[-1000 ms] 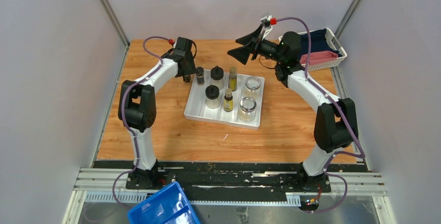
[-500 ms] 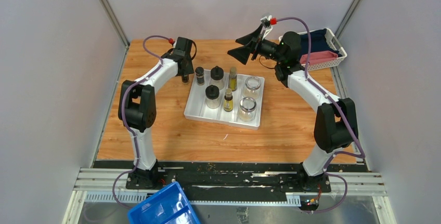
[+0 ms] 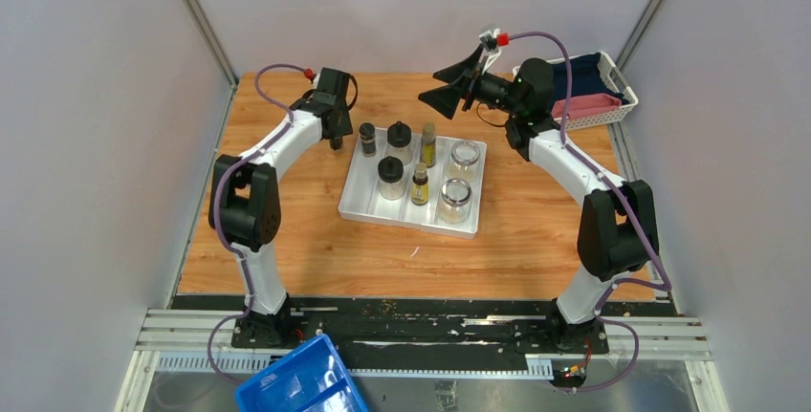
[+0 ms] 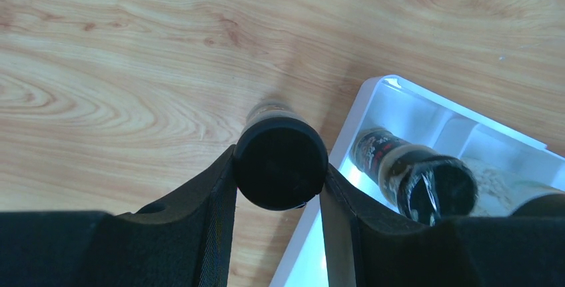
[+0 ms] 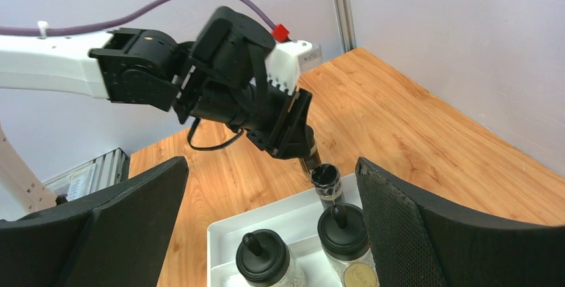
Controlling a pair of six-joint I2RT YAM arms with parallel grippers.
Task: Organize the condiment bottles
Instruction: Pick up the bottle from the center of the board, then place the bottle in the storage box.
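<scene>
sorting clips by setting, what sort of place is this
Likely a robot lab test cell, not a kitchen: grey panel walls on metal rails enclose a wooden table, the left arm and right arm are bolted to a black base plate, and condiment bottles sit in a white tray.

Arms: two robot arms of slim white shells, the left arm (image 3: 287, 140) and the right arm (image 3: 571, 168) built alike.
Joints: bulky matte-black elbow housings (image 3: 239, 206), rounded at the corners.
Cables: a purple cable (image 3: 545, 35) loops along each arm and ends at a small red connector (image 3: 502, 39) by the wrist.
Bases: squat black mounts (image 3: 258, 328).
Fingers: black throughout. The left and right fingers (image 5: 433, 234) are broad wedges with a fine mesh texture.
</scene>
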